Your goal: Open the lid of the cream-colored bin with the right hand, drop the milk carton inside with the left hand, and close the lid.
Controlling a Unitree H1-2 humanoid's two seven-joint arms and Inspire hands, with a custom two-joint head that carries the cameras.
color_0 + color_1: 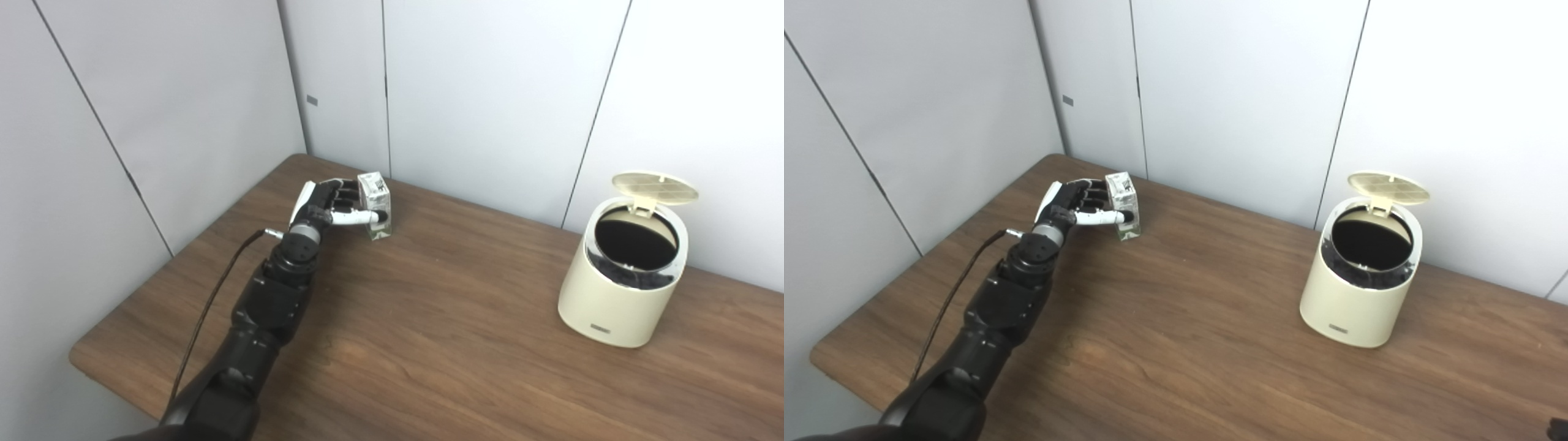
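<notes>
Left eye view: from the head, looking down and forward over the table (429, 343) toward the corner walls.
Right eye view: same aim, set slightly to the right, so everything sits further left.
Nearness: mid-range.
Shared: table, carton (375, 205), left hand (324, 208), bin (1360, 288).

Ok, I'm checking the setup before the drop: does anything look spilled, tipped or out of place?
Nothing stands out. The milk carton stands upright on the table with the left hand closing around it. The cream-colored bin sits upright, its lid already open. No spills show.
</notes>
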